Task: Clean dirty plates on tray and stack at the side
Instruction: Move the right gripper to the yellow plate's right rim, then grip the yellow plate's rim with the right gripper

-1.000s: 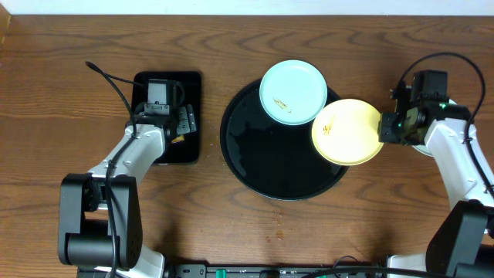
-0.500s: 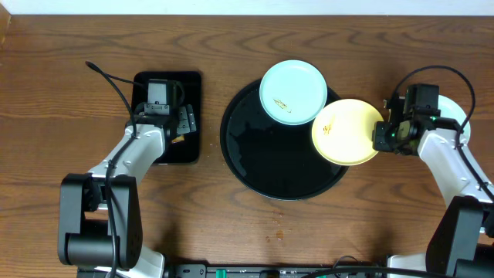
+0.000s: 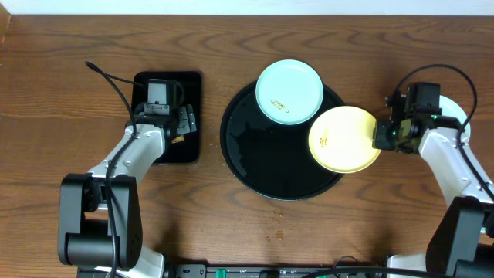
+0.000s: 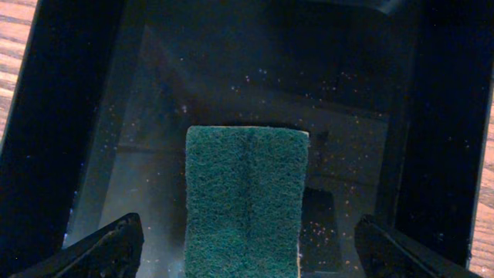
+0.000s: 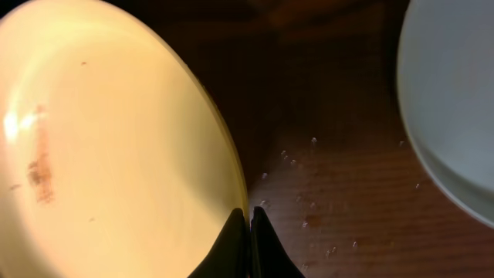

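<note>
While pinching the yellow plate (image 3: 343,139) at its three-o'clock rim, right jaws closed thin, likely sliding it across the tray (image 3: 258,166) edge at three o'clock onto the tray. Left jaws wide above the sponge (image 4: 245,201), nine o'clock, ungrasped.

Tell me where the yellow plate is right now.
Overhead, the yellow plate overhangs the right edge of the round tray, beside the mint plate, rim pinched by the right fingers.

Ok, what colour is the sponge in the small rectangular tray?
The sponge is dark green, clearest in the left wrist view.
</note>
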`<state>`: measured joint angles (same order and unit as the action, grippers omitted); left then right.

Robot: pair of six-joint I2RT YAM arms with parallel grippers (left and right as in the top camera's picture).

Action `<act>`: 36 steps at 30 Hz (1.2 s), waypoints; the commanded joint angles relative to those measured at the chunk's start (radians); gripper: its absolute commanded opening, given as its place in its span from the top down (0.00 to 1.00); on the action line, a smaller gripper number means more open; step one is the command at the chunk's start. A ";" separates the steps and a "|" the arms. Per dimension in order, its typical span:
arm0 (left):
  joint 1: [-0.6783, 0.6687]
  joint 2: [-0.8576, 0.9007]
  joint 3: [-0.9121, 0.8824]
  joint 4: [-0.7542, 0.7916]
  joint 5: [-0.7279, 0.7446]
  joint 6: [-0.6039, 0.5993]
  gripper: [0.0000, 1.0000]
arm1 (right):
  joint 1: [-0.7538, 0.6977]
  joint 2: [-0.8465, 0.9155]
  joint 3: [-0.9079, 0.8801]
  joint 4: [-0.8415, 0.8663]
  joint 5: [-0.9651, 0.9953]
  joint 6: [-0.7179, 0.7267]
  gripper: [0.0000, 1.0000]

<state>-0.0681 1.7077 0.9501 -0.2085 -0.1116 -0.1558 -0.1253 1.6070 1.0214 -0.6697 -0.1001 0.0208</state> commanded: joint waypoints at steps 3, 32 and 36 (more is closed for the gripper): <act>0.000 0.004 -0.006 0.001 -0.013 0.010 0.13 | 0.002 -0.093 0.119 -0.090 -0.157 0.032 0.99; 0.000 0.004 -0.006 0.001 -0.013 0.010 0.12 | 0.330 -0.147 -0.305 0.301 -0.028 0.324 0.89; 0.000 0.004 -0.006 0.001 -0.013 0.010 0.12 | 0.330 -0.147 -0.304 0.323 -0.028 0.249 0.48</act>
<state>-0.0681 1.7077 0.9501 -0.2081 -0.1116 -0.1558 0.1978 1.4616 0.7185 -0.3538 -0.1497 0.3355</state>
